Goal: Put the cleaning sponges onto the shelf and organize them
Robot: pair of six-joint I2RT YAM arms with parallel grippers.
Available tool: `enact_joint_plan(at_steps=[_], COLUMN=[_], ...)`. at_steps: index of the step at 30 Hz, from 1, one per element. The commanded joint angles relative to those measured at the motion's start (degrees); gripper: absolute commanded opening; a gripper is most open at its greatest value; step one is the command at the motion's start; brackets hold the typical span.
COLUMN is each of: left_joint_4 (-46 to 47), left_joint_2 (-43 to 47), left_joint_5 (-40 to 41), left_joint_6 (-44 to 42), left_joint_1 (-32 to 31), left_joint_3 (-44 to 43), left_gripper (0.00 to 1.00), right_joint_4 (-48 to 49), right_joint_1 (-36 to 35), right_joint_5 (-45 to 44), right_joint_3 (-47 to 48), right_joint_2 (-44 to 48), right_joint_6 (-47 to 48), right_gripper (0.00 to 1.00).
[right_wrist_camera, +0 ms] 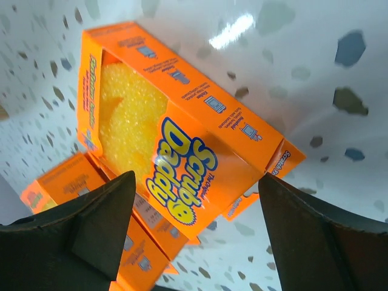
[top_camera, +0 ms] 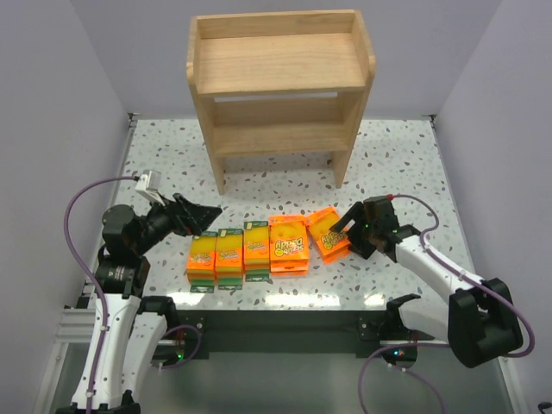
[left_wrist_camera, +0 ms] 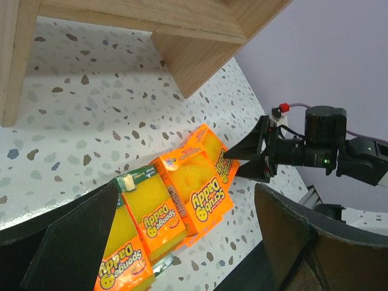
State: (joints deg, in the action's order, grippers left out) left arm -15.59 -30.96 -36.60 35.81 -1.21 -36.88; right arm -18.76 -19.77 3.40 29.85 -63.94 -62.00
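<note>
The right tool [top_camera: 343,227] is spread, with one finger [right_wrist_camera: 91,230] on each side of a flat orange sponge pack [top_camera: 328,233]. The pack is not pinched, and the wrist view does not show whether the fingers touch it. This pack lies on the counter [top_camera: 405,164], turned at an angle to the others, at the right end of the row.

Just to its left lies a stack of flat orange packs [top_camera: 289,244], label up. Three yellow-and-green packs [top_camera: 228,255] follow, side by side and touching, and form the left part of the row.

The left tool [top_camera: 205,216] is also spread and holds nothing. It hangs above the counter just beyond the left end of the row, pointing along the row toward the right arm.

The wooden shelf [top_camera: 280,65] stands at the far side of the counter, well apart from the packs. All sponge packs are on the counter in front of it
</note>
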Motion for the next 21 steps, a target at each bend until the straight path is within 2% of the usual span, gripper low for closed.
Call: enact_joint_plan(at_steps=[1,6,10,15,21], left_joint_4=[0.2,-1.0,-2.3,-1.3,2.2], left_joint_2=[1.0,1.9,2.6,2.7,1.4], left_joint_5=[0.1,0.5,0.9,0.9,-1.0], left_joint_6=[-0.7,-0.8,-1.6,-1.0,1.2], left_joint_1=[-0.1,-0.1,-0.1,-0.1,-0.1], left_joint_3=[0.1,0.1,-0.4,0.8,2.4], left_gripper=[1.0,1.0,1.0,1.0,1.0], right_joint_4=[4.0,3.9,0.1,-2.6,2.5], right_joint_1=[3.4,6.0,7.1,7.1,7.0], right_joint_5=[-4.2,-5.9,-3.5,-3.5,2.0], right_joint_3=[4.8,9.3,11.2,5.9,-0.4], right_joint_2=[-2.8,-7.6,-8.1,-1.7,0.8], right_joint_6=[2.6,7.1,11.9,12.2,10.1], right_gripper=[0.86,0.88,0.88,0.87,0.79])
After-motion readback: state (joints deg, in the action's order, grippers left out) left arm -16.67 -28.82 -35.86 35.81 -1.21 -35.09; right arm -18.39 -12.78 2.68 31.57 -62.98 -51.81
